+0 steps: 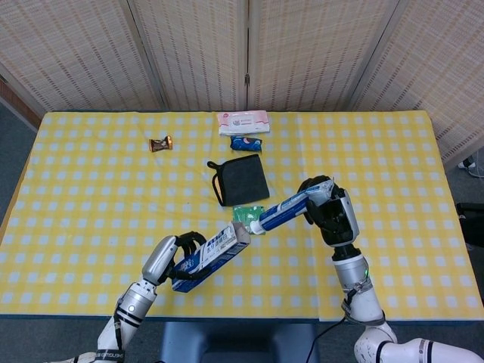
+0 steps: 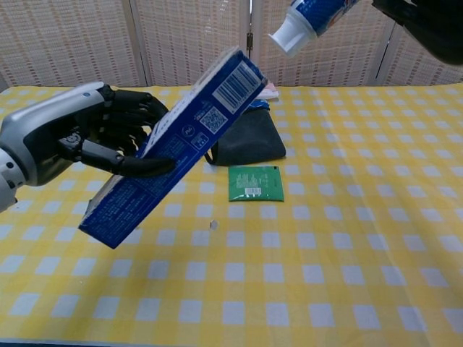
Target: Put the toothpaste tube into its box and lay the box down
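Observation:
My left hand [image 1: 180, 253] [image 2: 94, 137] grips the blue toothpaste box [image 1: 212, 255] [image 2: 173, 144] and holds it tilted above the table, its upper end pointing up and to the right. My right hand [image 1: 327, 212] [image 2: 427, 18] holds the blue and white toothpaste tube [image 1: 283, 212] [image 2: 309, 16] in the air, white cap leading toward the box. In the head view the cap sits right beside the box's upper end, a small gap between them. In the chest view the cap hangs above and to the right of that end.
On the yellow checked tablecloth [image 1: 91, 197] lie a green sachet [image 1: 247, 217] [image 2: 255, 182], a black pouch [image 1: 239, 178] [image 2: 247, 137], a blue packet [image 1: 246, 142], a pink wipes pack [image 1: 243, 121] and a wrapped candy [image 1: 160, 144]. Wicker screens stand behind.

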Robot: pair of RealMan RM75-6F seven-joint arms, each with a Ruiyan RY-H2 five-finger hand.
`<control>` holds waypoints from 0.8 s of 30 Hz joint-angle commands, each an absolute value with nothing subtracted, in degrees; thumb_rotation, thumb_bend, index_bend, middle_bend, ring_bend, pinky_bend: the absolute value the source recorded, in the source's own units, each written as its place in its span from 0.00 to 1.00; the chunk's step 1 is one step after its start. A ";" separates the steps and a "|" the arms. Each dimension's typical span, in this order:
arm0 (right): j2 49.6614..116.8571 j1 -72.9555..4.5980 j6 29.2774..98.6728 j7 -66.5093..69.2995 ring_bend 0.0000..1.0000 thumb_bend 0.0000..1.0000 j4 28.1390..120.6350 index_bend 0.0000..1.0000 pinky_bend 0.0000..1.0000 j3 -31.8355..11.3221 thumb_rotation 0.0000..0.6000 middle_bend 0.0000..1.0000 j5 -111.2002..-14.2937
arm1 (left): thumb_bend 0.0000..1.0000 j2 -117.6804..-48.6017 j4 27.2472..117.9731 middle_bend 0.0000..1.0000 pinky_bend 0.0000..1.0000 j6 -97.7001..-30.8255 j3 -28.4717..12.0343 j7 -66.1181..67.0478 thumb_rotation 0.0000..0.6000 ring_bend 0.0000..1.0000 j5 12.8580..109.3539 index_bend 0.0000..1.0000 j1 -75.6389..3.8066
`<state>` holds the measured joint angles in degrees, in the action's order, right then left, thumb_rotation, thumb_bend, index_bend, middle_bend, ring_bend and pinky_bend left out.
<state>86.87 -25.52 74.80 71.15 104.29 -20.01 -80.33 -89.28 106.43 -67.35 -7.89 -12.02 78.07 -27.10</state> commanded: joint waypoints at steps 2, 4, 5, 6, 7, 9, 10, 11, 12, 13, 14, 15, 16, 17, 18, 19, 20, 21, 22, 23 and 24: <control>87.73 -25.73 74.64 71.02 0.83 0.44 103.81 0.74 0.86 -20.06 1.00 0.58 -79.96 | 0.25 -89.59 106.45 0.81 0.70 -67.41 -7.95 -12.45 1.00 0.71 78.41 0.68 -27.17; 88.30 -26.06 74.22 71.39 0.83 0.44 103.53 0.74 0.86 -20.33 1.00 0.58 -79.55 | 0.25 -89.95 106.55 0.81 0.70 -67.33 -8.05 -12.27 1.00 0.71 78.52 0.68 -27.37; 88.54 -26.21 73.97 71.70 0.83 0.44 103.46 0.74 0.86 -20.44 1.00 0.58 -79.35 | 0.25 -90.09 106.58 0.81 0.70 -67.25 -8.12 -12.15 1.00 0.71 78.51 0.68 -27.47; 88.74 -26.33 73.72 71.98 0.83 0.44 103.41 0.74 0.86 -20.50 1.00 0.58 -79.16 | 0.25 -90.25 106.57 0.81 0.70 -67.18 -8.21 -12.01 1.00 0.71 78.43 0.68 -27.58; 88.98 -26.43 73.56 72.06 0.83 0.44 103.28 0.74 0.86 -20.54 1.00 0.58 -79.03 | 0.25 -90.43 106.53 0.81 0.70 -67.10 -8.29 -11.83 1.00 0.71 78.36 0.68 -27.69; 89.66 -26.64 73.34 72.34 0.83 0.44 102.95 0.74 0.86 -20.42 1.00 0.58 -79.11 | 0.25 -90.83 106.46 0.81 0.70 -66.93 -8.44 -11.53 1.00 0.71 78.19 0.68 -27.92; 89.91 -26.68 73.23 72.50 0.83 0.44 102.85 0.74 0.86 -20.35 1.00 0.58 -79.08 | 0.25 -91.02 106.39 0.81 0.70 -66.87 -8.50 -11.41 1.00 0.71 78.15 0.68 -28.02; 90.29 -26.79 73.13 72.58 0.83 0.44 102.70 0.74 0.86 -20.27 1.00 0.58 -79.13 | 0.25 -91.24 106.25 0.81 0.70 -66.78 -8.55 -11.22 1.00 0.71 78.15 0.68 -28.16; 90.50 -26.85 73.00 72.73 0.83 0.44 102.63 0.74 0.86 -20.16 1.00 0.58 -79.23 | 0.25 -91.39 106.14 0.81 0.70 -66.78 -8.61 -11.09 1.00 0.71 78.12 0.68 -28.23; 90.68 -26.89 72.90 72.91 0.83 0.44 102.58 0.74 0.86 -20.08 1.00 0.58 -79.28 | 0.25 -91.53 106.04 0.81 0.70 -66.81 -8.68 -10.99 1.00 0.71 78.12 0.68 -28.28; 90.93 -26.91 72.82 73.00 0.83 0.44 102.49 0.74 0.86 -19.97 1.00 0.58 -79.31 | 0.25 -91.71 105.90 0.81 0.70 -66.90 -8.79 -10.96 1.00 0.71 78.14 0.68 -28.34; 91.08 -26.92 72.76 73.09 0.83 0.44 102.44 0.74 0.86 -19.86 1.00 0.58 -79.38 | 0.25 -91.82 105.78 0.81 0.70 -66.96 -8.88 -10.97 1.00 0.71 78.11 0.68 -28.36; 91.22 -26.91 72.67 73.26 0.83 0.44 102.43 0.74 0.86 -19.77 1.00 0.58 -79.39 | 0.25 -91.90 105.67 0.81 0.70 -66.99 -8.98 -10.99 1.00 0.71 78.07 0.68 -28.40; 91.34 -26.91 72.46 73.56 0.83 0.44 102.47 0.74 0.86 -19.66 1.00 0.58 -79.34 | 0.25 -91.97 105.46 0.81 0.70 -66.97 -9.11 -11.06 1.00 0.71 78.03 0.68 -28.48; 91.40 -26.90 72.31 73.84 0.83 0.44 102.50 0.74 0.86 -19.58 1.00 0.58 -79.34 | 0.25 -92.03 105.29 0.81 0.70 -66.93 -9.26 -11.14 1.00 0.71 77.93 0.68 -28.55; 91.51 -26.89 72.15 74.05 0.83 0.44 102.46 0.74 0.86 -19.50 1.00 0.58 -79.29 | 0.25 -92.10 105.09 0.81 0.70 -66.87 -9.48 -11.29 1.00 0.71 77.77 0.68 -28.65; 91.59 -26.89 72.12 74.03 0.83 0.44 102.41 0.74 0.86 -19.47 1.00 0.58 -79.28 | 0.25 -92.13 104.99 0.81 0.70 -66.85 -9.59 -11.38 1.00 0.71 77.70 0.68 -28.70; 91.81 -26.87 72.17 73.93 0.83 0.44 102.26 0.74 0.86 -19.39 1.00 0.58 -79.39 | 0.25 -92.22 104.87 0.81 0.70 -66.81 -9.80 -11.62 1.00 0.71 77.52 0.68 -28.76; 91.94 -26.88 72.15 74.01 0.83 0.44 102.14 0.74 0.86 -19.29 1.00 0.58 -79.55 | 0.25 -92.26 104.87 0.81 0.70 -66.77 -9.94 -11.79 1.00 0.71 77.41 0.68 -28.82; 92.11 -26.89 72.14 74.15 0.83 0.44 101.88 0.74 0.86 -19.25 1.00 0.58 -79.65 | 0.25 -92.31 104.92 0.81 0.70 -66.78 -10.06 -11.89 1.00 0.71 77.40 0.68 -28.88; 92.30 -26.92 72.13 74.27 0.83 0.44 101.66 0.74 0.86 -19.25 1.00 0.58 -79.70 | 0.25 -92.36 104.96 0.81 0.70 -66.83 -10.10 -11.93 1.00 0.71 77.50 0.68 -28.92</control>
